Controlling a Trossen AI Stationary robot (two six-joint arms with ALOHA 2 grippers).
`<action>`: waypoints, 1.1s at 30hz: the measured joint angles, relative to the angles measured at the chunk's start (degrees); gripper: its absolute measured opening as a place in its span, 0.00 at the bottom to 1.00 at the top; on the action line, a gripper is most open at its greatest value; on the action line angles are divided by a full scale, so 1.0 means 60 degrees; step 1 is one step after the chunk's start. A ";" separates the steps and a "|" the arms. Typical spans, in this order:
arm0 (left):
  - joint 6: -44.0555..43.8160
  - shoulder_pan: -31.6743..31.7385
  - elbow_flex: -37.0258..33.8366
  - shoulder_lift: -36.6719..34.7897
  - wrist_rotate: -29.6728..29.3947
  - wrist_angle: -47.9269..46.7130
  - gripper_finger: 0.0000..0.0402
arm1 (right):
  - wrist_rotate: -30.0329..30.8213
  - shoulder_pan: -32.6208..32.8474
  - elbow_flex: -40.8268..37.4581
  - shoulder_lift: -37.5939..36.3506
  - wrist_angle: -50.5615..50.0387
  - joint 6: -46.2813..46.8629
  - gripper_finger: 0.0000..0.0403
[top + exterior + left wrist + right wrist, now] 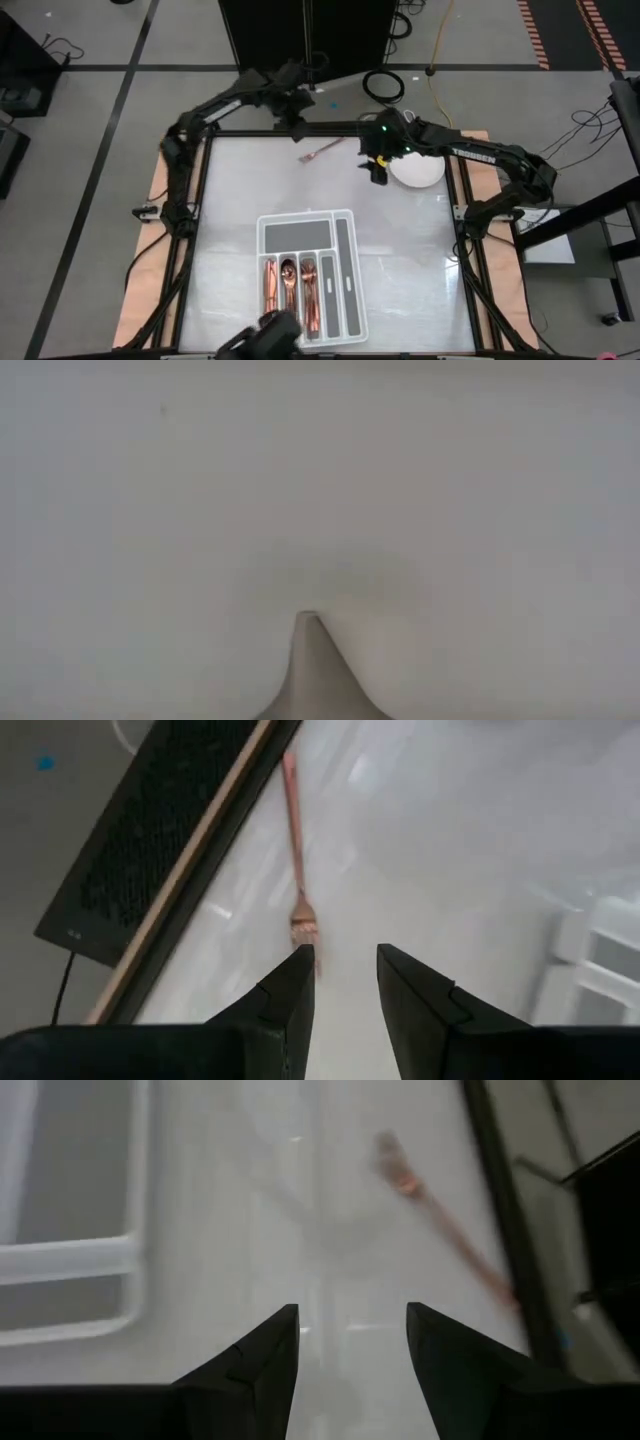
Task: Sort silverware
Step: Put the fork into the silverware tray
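Note:
One copper fork (322,150) lies flat on the table near its far edge, apart from the rest. My left gripper (298,122) hovers open by the far edge. In the left wrist view its fingers (345,960) stand just short of the fork's tines (304,925). My right gripper (375,174) is open to the right of the fork and sees it farther off (440,1210). Several copper pieces (292,285) lie in three slots of the white divided tray (345,250). The low view shows a pale surface with a grey pointed shape at the bottom centre.
A round white plate (420,172) sits at the table's far right, just beside my right gripper. The tray's rim (70,1255) shows in the right wrist view. A black frame (330,130) runs along the far edge, close behind the fork. Bare table lies between fork and tray.

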 joint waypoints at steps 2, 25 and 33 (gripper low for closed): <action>0.0157 0.0094 -0.0859 -0.0828 0.0276 0.0200 0.28 | -0.0010 -0.0322 0.0000 0.0461 0.0707 -0.0557 0.44; -0.2817 -0.0595 -1.2656 -0.9083 0.1057 1.2231 0.28 | -0.1073 -0.2202 0.9127 0.8106 -0.4632 -0.2442 0.44; -0.3023 -0.1124 -1.4643 -0.9180 0.1061 1.6967 0.28 | 0.0478 -0.1115 1.1542 0.9904 -0.6346 -0.3748 0.44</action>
